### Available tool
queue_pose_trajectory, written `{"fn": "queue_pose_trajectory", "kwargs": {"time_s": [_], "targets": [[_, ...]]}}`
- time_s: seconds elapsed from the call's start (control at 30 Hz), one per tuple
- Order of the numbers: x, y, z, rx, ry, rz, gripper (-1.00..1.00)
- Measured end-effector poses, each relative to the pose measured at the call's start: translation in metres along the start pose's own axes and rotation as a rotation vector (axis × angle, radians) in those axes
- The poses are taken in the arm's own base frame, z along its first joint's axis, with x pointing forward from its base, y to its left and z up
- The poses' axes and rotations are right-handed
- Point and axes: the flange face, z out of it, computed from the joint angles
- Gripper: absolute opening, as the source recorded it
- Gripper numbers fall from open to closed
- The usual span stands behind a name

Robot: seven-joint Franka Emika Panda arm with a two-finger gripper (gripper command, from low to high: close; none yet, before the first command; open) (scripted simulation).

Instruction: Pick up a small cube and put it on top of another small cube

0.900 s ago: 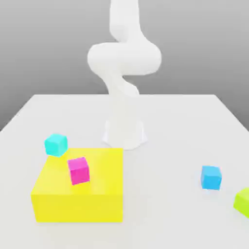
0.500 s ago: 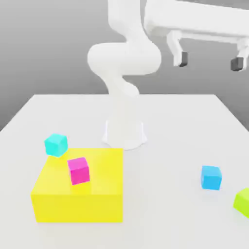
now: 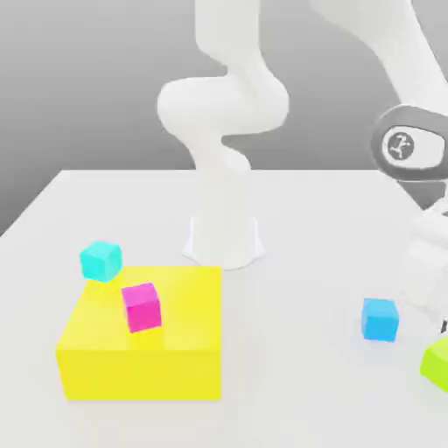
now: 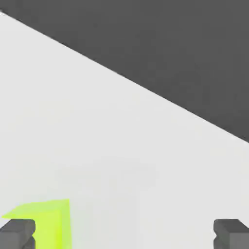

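The small lime-green cube (image 3: pixel 436 363) lies on the white table (image 3: pixel 297 385) at the exterior view's right edge, partly cut off. My arm's hand (image 3: pixel 427 262) has come down just above it. In the hand view my gripper (image 4: pixel 124 234) is open, its dark fingers (image 4: pixel 17 233) spread wide. The lime-green cube (image 4: pixel 48 221) sits low beside one finger, off to one side of the gap, with nothing held. A small blue cube (image 3: pixel 380 318) rests on the table just to the exterior view's left of the lime one.
A big yellow block (image 3: pixel 140 350) stands at the exterior view's front left with a magenta cube (image 3: pixel 141 306) on top. A cyan cube (image 3: pixel 101 260) sits behind it. The robot base (image 3: pixel 224 236) rises mid-table. The table edge runs close past the lime cube.
The arm swung in from above and dropped down on the exterior view's right, bringing the hand close over the lime-green cube. The cubes have not moved.
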Motion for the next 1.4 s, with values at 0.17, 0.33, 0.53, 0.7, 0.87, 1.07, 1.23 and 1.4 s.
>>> {"fn": "queue_pose_trajectory", "kwargs": {"time_s": [0.17, 0.33, 0.53, 0.7, 0.87, 1.07, 1.23, 1.4], "targets": [[-0.028, -0.011, 0.069, -0.004, -0.051, -0.032, 0.0], [-0.029, -0.01, 0.082, -0.005, -0.051, -0.034, -1.0], [-0.028, -0.011, 0.052, -0.004, -0.052, -0.033, -1.0], [0.03, 0.052, 0.007, -0.054, -0.022, 0.197, -1.0], [0.1, 0.176, -0.03, -0.107, 0.003, 0.615, -1.0], [0.117, 0.308, -0.077, -0.115, 0.004, 1.069, -1.0], [0.096, 0.41, -0.112, -0.072, -0.02, 1.453, -1.0], [0.082, 0.443, -0.081, -0.045, -0.034, 1.588, -1.0]]}}
